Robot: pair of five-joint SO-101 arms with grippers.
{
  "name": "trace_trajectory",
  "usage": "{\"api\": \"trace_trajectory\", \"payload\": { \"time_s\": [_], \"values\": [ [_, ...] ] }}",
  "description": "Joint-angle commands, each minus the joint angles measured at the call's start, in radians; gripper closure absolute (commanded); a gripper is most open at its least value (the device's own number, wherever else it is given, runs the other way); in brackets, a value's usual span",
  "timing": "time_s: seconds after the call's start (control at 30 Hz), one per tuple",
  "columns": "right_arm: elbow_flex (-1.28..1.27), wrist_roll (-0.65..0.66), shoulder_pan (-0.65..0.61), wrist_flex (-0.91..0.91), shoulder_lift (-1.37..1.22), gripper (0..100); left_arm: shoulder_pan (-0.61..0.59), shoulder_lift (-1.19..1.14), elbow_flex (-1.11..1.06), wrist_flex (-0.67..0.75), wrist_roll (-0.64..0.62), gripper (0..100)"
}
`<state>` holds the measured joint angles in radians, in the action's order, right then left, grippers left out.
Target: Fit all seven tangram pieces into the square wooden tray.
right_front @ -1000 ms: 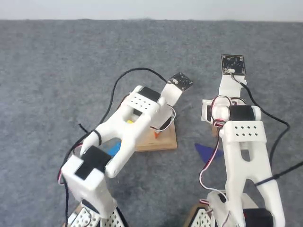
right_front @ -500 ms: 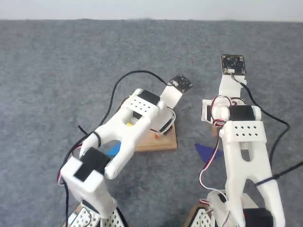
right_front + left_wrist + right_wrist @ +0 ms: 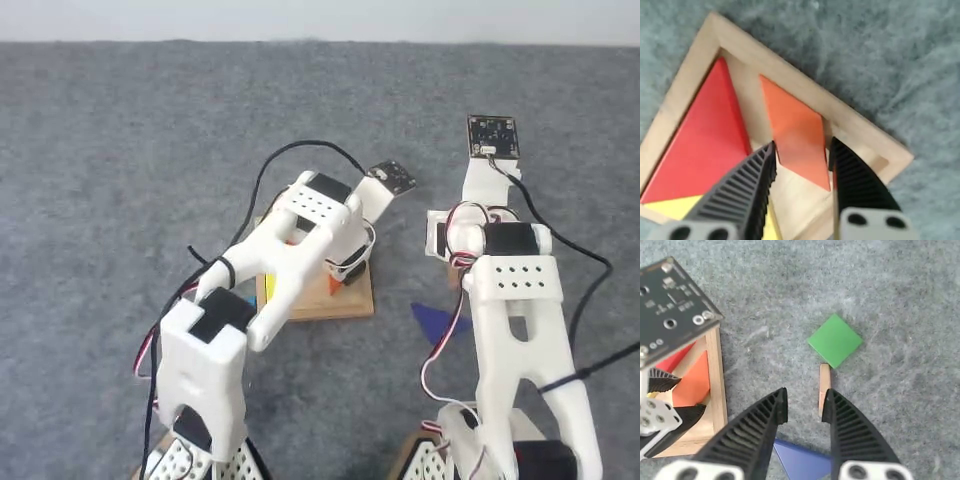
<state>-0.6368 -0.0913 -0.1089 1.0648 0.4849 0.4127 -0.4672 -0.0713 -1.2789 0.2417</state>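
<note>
Left wrist view, orange parallelogram (image 3: 795, 132), wooden tray (image 3: 790, 80)

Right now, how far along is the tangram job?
Done: the large red triangle and a yellow piece lie in the square wooden tray. In hand: the left claw is at the orange parallelogram inside the tray; whether it grips is unclear. Left: the green square, dark blue triangle and a thin tan piece sit on the grey carpet by the open right claw.

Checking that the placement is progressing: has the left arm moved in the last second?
Yes. The left arm has swung rightward, and its elbow is now closer to the left edge of the wooden tray.
</note>
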Motion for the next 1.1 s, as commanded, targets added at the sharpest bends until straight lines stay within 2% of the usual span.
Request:
{"api": "trace_trajectory", "payload": {
  "time_s": [0.0, 0.33, 0.57, 0.7, 0.87, 0.93, 1.07],
  "values": [
    [0.006, 0.012, 0.012, -0.019, 0.048, 87.6, -0.005, -0.006, 0.010, -0.031, 0.043, 86],
    [0.006, 0.012, 0.012, -0.019, 0.048, 87.6, -0.003, 0.072, -0.004, -0.026, 0.041, 96],
    [0.006, 0.012, 0.012, -0.019, 0.048, 87.6, -0.003, 0.287, -0.222, 0.117, 0.037, 95],
    [0.006, 0.012, 0.012, -0.019, 0.048, 87.6, -0.003, 0.377, -0.288, 0.143, 0.035, 95],
    [0.006, 0.012, 0.012, -0.019, 0.048, 87.6, 0.003, 0.385, -0.314, 0.169, 0.035, 95],
    [0.006, 0.012, 0.012, -0.019, 0.048, 87.6, -0.005, 0.385, -0.312, 0.175, 0.035, 93],
    [0.006, 0.012, 0.012, -0.019, 0.048, 87.6, -0.021, 0.384, -0.338, 0.201, 0.035, 80]
  ]
}}
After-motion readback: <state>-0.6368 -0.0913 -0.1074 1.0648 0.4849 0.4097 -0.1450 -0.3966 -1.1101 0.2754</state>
